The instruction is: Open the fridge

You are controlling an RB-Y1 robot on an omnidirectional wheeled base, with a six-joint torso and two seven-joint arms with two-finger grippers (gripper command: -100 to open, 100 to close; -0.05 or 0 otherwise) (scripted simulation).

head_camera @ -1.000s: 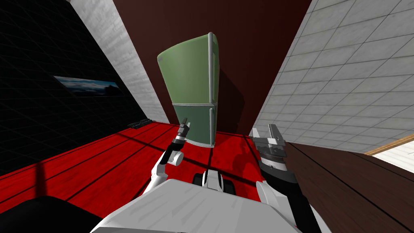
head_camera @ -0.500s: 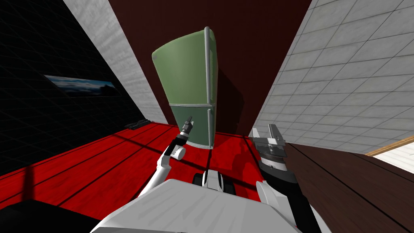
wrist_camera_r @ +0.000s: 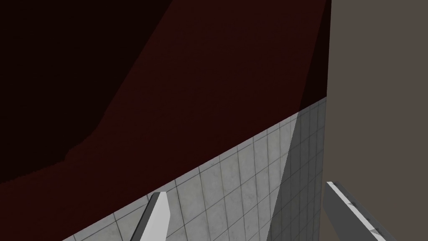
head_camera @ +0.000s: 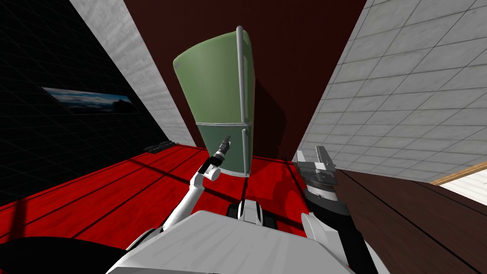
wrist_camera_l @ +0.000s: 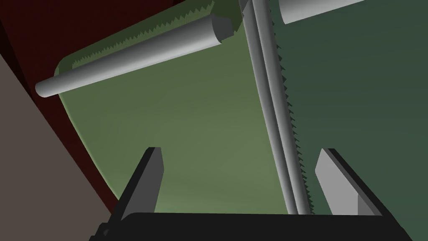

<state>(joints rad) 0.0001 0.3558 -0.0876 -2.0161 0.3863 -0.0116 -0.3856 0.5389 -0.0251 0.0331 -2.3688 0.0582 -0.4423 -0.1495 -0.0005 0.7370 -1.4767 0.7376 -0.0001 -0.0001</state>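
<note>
the step in hand is the reach for a handle. the green fridge (head_camera: 214, 90) is not yet open, and both its doors lie flush. it stands upright on the red floor (head_camera: 119, 190) against the dark red wall (head_camera: 295, 57), straight ahead of the robot.

the left gripper (wrist_camera_l: 241, 152) is stretched out close to the fridge's front. its fingers are wide apart and hold nothing. the grey seam (wrist_camera_l: 273, 113) between the pale upper door (wrist_camera_l: 188, 125) and the darker lower door (wrist_camera_l: 368, 83) runs between them. the upper door's long grey handle (wrist_camera_l: 133, 54) lies beyond the fingertips, not yet between them.

the right gripper (head_camera: 311, 157) is raised at the robot's right, its fingers also spread and empty.

the next move probably calls for carrying the left gripper on to a handle, setting the bar between the fingers, closing on it, then pulling along the door's arc.
</note>
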